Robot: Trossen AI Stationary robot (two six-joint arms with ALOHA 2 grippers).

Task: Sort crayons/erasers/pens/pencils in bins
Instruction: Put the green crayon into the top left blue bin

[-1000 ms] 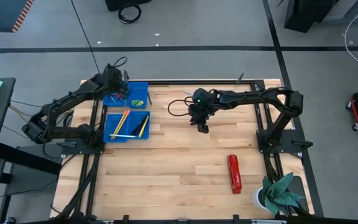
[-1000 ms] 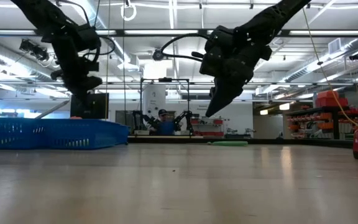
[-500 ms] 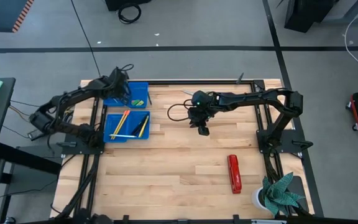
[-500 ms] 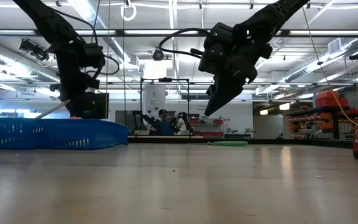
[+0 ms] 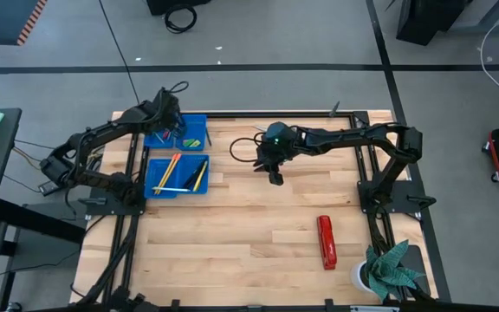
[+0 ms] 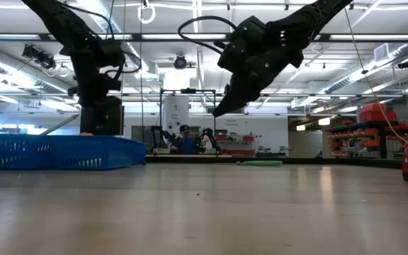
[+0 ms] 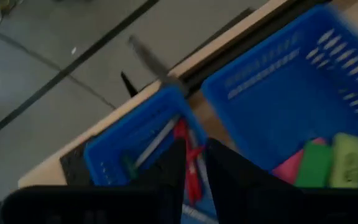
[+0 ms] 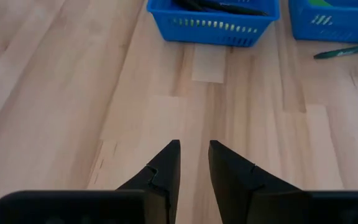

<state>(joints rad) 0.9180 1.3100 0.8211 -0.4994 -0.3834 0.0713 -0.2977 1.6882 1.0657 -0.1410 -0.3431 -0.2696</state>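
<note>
Four blue bins (image 5: pixel 178 154) stand at the table's far left. My left gripper (image 7: pixel 194 165) hovers over the far pair with its fingers slightly apart. Below it one bin (image 7: pixel 135 146) holds red, grey and green sticks, and a red crayon (image 7: pixel 184 134) shows in the gap. The neighbouring bin (image 7: pixel 278 106) holds pink and yellow-green erasers (image 7: pixel 328 162). The near bins hold yellow and orange pencils (image 5: pixel 168 173) and dark pens (image 8: pixel 216 5). My right gripper (image 8: pixel 194 149) hangs open and empty over bare wood at mid-table (image 5: pixel 276 179).
A green pen (image 8: pixel 347 51) lies on the wood beside the bins. A red stapler (image 5: pixel 326 242) lies toward the near right, and a potted plant (image 5: pixel 390 270) stands at the near right corner. Bare wood spreads between the bins and the stapler.
My right gripper has tipped up toward level, and its fingertips have swung toward the table's left side and risen. My left gripper has shifted slightly over the far bins.
</note>
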